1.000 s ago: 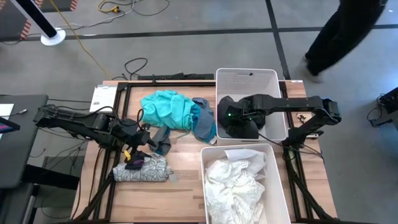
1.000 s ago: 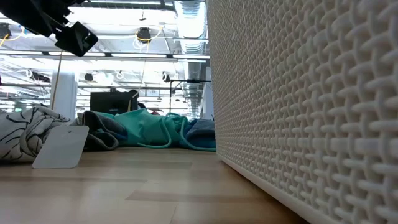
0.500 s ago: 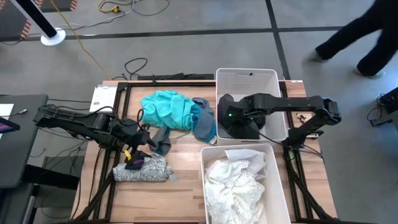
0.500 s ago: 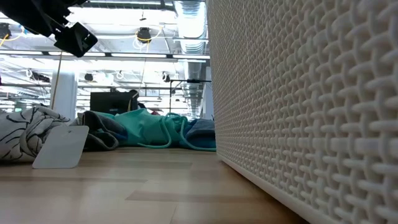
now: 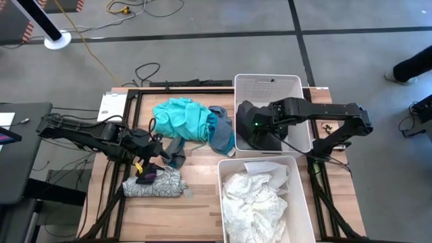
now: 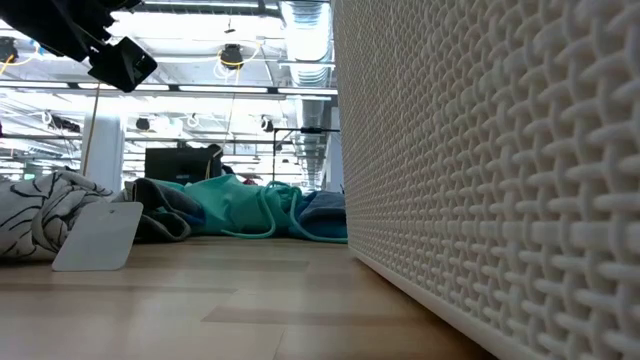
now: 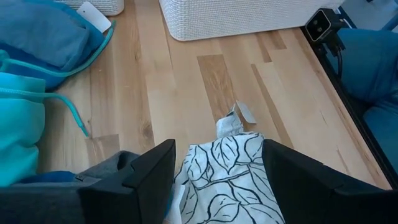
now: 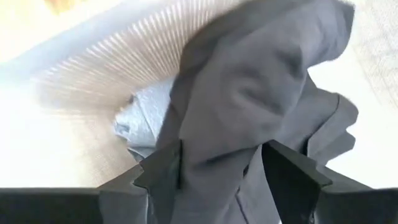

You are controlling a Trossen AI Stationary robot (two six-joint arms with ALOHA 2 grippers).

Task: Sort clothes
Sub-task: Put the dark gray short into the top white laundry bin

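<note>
A white leaf-print garment (image 5: 154, 183) lies bunched on the table's near left. My left gripper (image 5: 146, 160) hangs open above it, and the wrist view shows the print (image 7: 225, 177) below the spread fingers. A teal garment (image 5: 181, 118) and a grey-blue one (image 5: 220, 131) lie heaped at the table's middle. A dark grey garment (image 5: 251, 131) lies in the far white bin (image 5: 270, 82). My right gripper (image 5: 259, 125) is open just over it. White clothes (image 5: 255, 199) fill the near bin (image 5: 297, 202). My right gripper points steeply down into the far bin. Its open fingers (image 8: 158, 171) stand on either side of a raised fold of the dark grey garment (image 8: 249, 93). Whether they touch the cloth I cannot tell.
The two bins take up the table's right side. The near bin's woven wall (image 6: 480, 150) fills the right of the low view. A white tag (image 6: 100, 235) leans on the leaf-print garment. A strip of bare wood (image 5: 196, 182) lies between the clothes and the bins.
My right gripper has risen a little over the far bin and drawn slightly toward the table's right edge. The dark grey garment stays in the bin. A person beyond the table's far right has walked off to the right.
</note>
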